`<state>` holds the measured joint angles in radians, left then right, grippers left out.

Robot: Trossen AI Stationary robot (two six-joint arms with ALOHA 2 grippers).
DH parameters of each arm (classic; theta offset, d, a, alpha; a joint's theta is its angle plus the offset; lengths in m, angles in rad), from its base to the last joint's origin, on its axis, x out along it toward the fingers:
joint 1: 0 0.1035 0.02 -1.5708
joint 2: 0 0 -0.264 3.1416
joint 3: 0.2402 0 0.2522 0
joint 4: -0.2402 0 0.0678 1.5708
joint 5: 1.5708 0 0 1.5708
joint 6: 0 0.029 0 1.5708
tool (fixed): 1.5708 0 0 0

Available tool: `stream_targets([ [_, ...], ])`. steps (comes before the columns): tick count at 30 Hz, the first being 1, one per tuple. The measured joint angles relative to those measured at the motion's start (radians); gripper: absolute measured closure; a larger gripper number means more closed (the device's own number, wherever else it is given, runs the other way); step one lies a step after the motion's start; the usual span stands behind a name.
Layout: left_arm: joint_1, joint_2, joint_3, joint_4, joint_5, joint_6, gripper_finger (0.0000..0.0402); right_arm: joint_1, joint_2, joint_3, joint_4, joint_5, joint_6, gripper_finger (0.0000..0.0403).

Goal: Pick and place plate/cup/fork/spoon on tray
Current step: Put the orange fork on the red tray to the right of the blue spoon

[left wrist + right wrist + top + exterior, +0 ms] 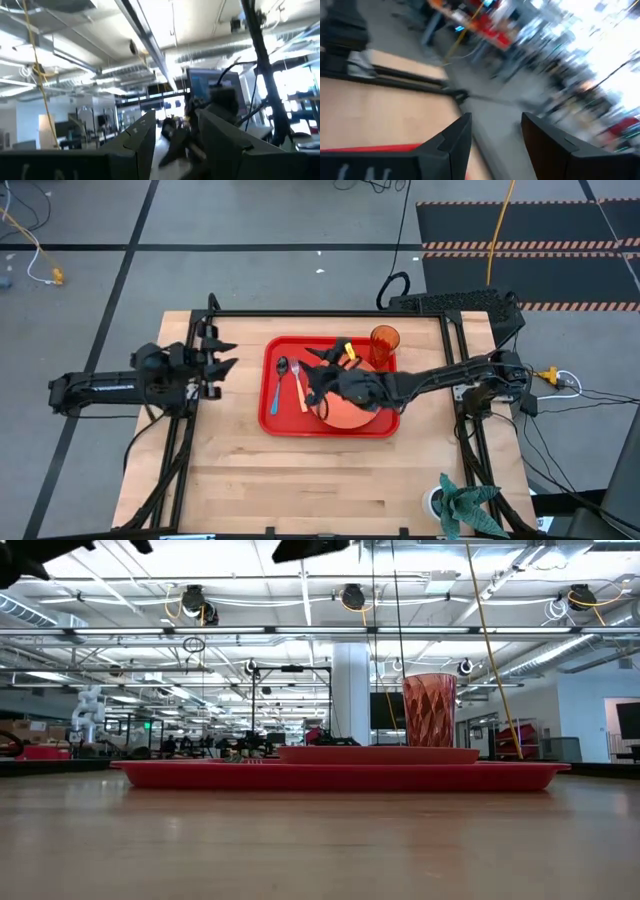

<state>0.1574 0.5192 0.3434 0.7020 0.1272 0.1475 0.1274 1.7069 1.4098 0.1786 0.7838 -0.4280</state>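
- Red plastic was seen at the middle of the wooden table (300, 480): the tray (275, 420) lay flat there, with all four smaller things on it.
- The plate (352, 416) was placed on the tray's right half, partly covered by the right arm.
- The cup (385, 342) was stood upright at the tray's far right corner, just beyond the plate; in the low view it rose above the tray rim (430, 710).
- The spoon (283, 380) and the fork (298, 385) were laid side by side on the tray's left half, the spoon nearer the left rim, their handles pointed toward the near edge.
- The right gripper (312, 380) was held above the tray, over the plate's left edge and just beside the fork; its fingers (451, 137) were seen apart, with nothing between them.
- The left gripper (222, 355) was kept at the table's left edge, well apart from the tray; its fingers (142, 135) were seen apart and empty.
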Motion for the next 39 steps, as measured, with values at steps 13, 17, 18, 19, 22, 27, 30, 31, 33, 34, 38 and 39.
stream_targets([
  [13,0.000,-0.043,-0.004,-0.080,-0.060,0.036,0.0250,-0.088,0.047,0.178,-0.384,-0.266,0.385,0.0239],
  [17,0.000,-0.042,-0.004,-0.080,-0.061,0.061,0.0250,-0.088,0.103,0.295,-0.475,-0.266,0.355,0.0239],
  [18,0.000,-0.042,-0.004,-0.081,-0.063,0.067,0.0250,-0.088,0.115,0.319,-0.488,-0.266,0.348,0.0239],
  [19,0.000,-0.042,-0.004,-0.081,-0.068,0.069,0.0250,-0.088,0.130,0.345,-0.506,-0.266,0.342,0.0239],
  [22,0.000,-0.042,-0.004,-0.087,-0.088,0.086,0.0250,-0.095,0.170,0.433,-0.536,-0.277,0.340,0.0239],
  [27,0.000,-0.042,-0.004,-0.097,-0.115,0.110,0.0250,-0.123,0.245,0.619,-0.735,-0.342,0.391,0.0239],
  [30,0.000,-0.043,-0.004,-0.104,-0.144,0.131,0.0250,-0.143,0.299,0.718,-0.846,-0.351,0.400,0.0239],
  [31,0.000,-0.043,-0.004,-0.108,-0.160,0.134,0.0250,-0.150,0.318,0.743,-0.873,-0.365,0.401,0.0239],
  [33,0.000,-0.043,-0.004,-0.118,-0.202,0.139,0.0250,-0.168,0.352,0.779,-0.912,-0.413,0.428,0.0239],
  [34,0.000,-0.043,-0.004,-0.123,-0.221,0.139,0.0250,-0.178,0.369,0.787,-0.928,-0.447,0.449,0.0239],
  [38,0.000,-0.043,-0.004,-0.139,-0.279,0.154,0.0250,-0.212,0.449,0.789,-0.985,-0.585,0.536,0.0239],
  [39,0.000,-0.043,-0.004,-0.146,-0.279,0.157,0.0250,-0.217,0.472,0.788,-0.999,-0.605,0.549,0.0239],
])
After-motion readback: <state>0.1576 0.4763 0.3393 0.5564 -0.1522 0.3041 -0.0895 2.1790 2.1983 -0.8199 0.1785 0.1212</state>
